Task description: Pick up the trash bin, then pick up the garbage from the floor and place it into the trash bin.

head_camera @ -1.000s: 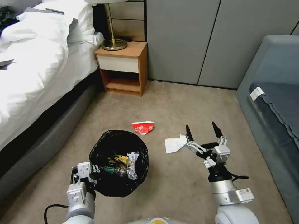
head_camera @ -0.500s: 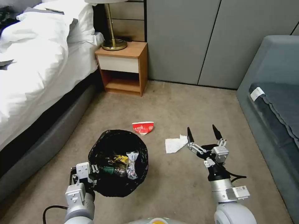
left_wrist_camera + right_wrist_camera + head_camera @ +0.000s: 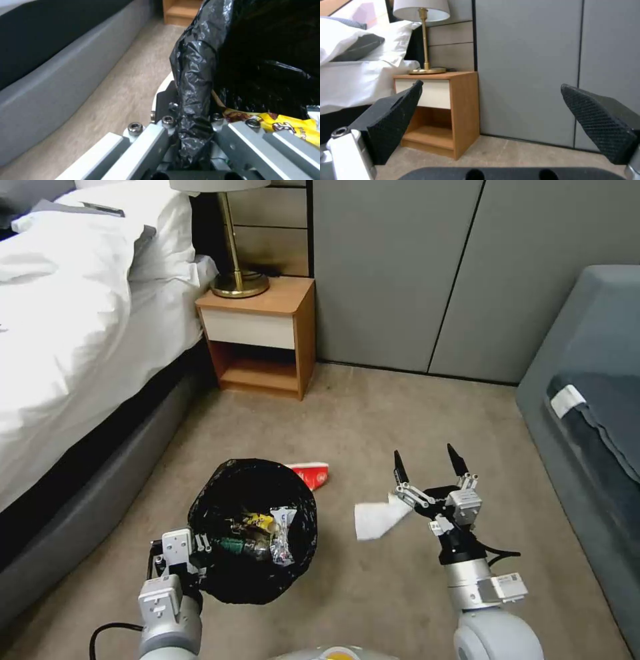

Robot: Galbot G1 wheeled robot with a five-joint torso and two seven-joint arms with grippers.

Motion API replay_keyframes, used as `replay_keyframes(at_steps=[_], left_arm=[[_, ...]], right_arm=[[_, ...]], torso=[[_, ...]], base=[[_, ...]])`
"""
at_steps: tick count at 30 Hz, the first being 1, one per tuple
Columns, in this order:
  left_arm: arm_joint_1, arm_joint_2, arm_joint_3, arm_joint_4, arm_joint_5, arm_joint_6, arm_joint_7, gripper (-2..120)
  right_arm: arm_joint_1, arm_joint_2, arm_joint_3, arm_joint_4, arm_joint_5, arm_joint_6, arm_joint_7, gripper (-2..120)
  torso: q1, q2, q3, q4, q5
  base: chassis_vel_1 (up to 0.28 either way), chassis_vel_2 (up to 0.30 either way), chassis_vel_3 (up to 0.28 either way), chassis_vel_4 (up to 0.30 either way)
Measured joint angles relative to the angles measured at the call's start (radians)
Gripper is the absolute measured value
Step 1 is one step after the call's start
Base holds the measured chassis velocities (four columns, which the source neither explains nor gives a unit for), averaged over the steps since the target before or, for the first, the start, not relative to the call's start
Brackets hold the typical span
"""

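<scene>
Black-lined trash bin (image 3: 253,527): one; floor: one tissue (image 3: 375,519), one cup (image 3: 312,473).

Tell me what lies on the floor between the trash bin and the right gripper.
In the head view, a crumpled white tissue lies on the carpet between the trash bin and the open right gripper, close beside the gripper's fingers. Otherwise bare carpet.

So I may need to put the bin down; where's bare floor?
Bare carpet lies between the nightstand and cup, and right of the right gripper toward the sofa. Crowded: bin, cup and tissue mid-floor. Left gripper grips the bin's rim.
</scene>
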Motion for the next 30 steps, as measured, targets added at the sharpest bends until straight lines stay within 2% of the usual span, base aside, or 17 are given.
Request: replay_keyframes(at_steps=[7, 8, 15, 18, 19, 22, 23, 27, 28, 30], left_arm=[[0.001, -0.001, 0.0, -0.002, 0.002, -0.001, 0.0, 1], [0.001, -0.001, 0.0, -0.002, 0.002, -0.001, 0.001, 1], [0.001, -0.002, 0.0, -0.002, 0.003, -0.001, 0.0, 1], [0.001, -0.001, -0.001, -0.002, 0.003, -0.001, 0.0, 1], [0.001, -0.001, -0.001, -0.002, 0.003, -0.001, 0.0, 1], [0.001, 0.0, -0.001, -0.002, 0.002, -0.001, 0.0, 1], [0.001, 0.0, -0.001, -0.002, 0.002, -0.001, 0.0, 1], [0.001, 0.003, -0.001, -0.002, 0.0, -0.001, 0.0, 1], [0.001, 0.003, -0.001, -0.002, 0.0, -0.001, 0.0, 1], [0.001, 0.004, -0.001, -0.002, -0.002, -0.001, 0.0, 1]], right_arm=[[0.019, -0.005, -0.002, -0.005, -0.005, 0.013, -0.014, 100], [0.021, -0.006, -0.002, -0.007, -0.006, 0.014, -0.017, 100], [0.025, -0.011, -0.006, -0.011, -0.003, -0.003, -0.022, 100], [0.017, -0.031, -0.026, 0.005, 0.081, -0.121, -0.008, 100], [0.017, -0.031, -0.026, 0.005, 0.081, -0.121, -0.008, 100], [0.027, -0.061, -0.048, 0.004, 0.15, -0.26, 0.039, 100], [0.027, -0.061, -0.048, 0.004, 0.15, -0.26, 0.039, 100], [0.028, -0.113, -0.097, -0.019, 0.208, -0.456, 0.095, 100], [0.028, -0.113, -0.097, -0.019, 0.208, -0.456, 0.095, 100], [0.028, -0.143, -0.116, -0.042, 0.238, -0.531, 0.116, 100]], torso=[[0.0, 0.0, 0.0, 0.0, -0.0006], [0.0, 0.0, 0.0, 0.0002, 0.0005], [0.0, 0.0, 0.0, 0.0, -0.0003], [0.0, 0.0, 0.0, 0.0, -0.0002], [0.0, 0.0, 0.0, 0.0, -0.0002], [0.0, 0.0, 0.0, 0.0002, -0.0001], [0.0, 0.0, 0.0, 0.0002, -0.0001], [0.0, 0.0, 0.0, 0.0001, -0.0001], [0.0, 0.0, 0.0, 0.0001, -0.0001], [0.0, 0.0, 0.0, 0.0001, -0.0001]], base=[[-0.258, 0.259, 0.243, -0.274], [-0.142, 0.178, 0.179, -0.193], [-0.026, 0.005, 0.011, -0.018], [0.069, -0.061, -0.06, 0.045], [0.061, -0.031, -0.058, 0.041], [0.0, 0.0, 0.0, 0.0], [0.0, 0.0, 0.0, 0.0], [0.0, 0.0, 0.0, 0.0], [0.0, 0.0, 0.0, 0.0], [0.0, 0.0, 0.0, 0.0]])
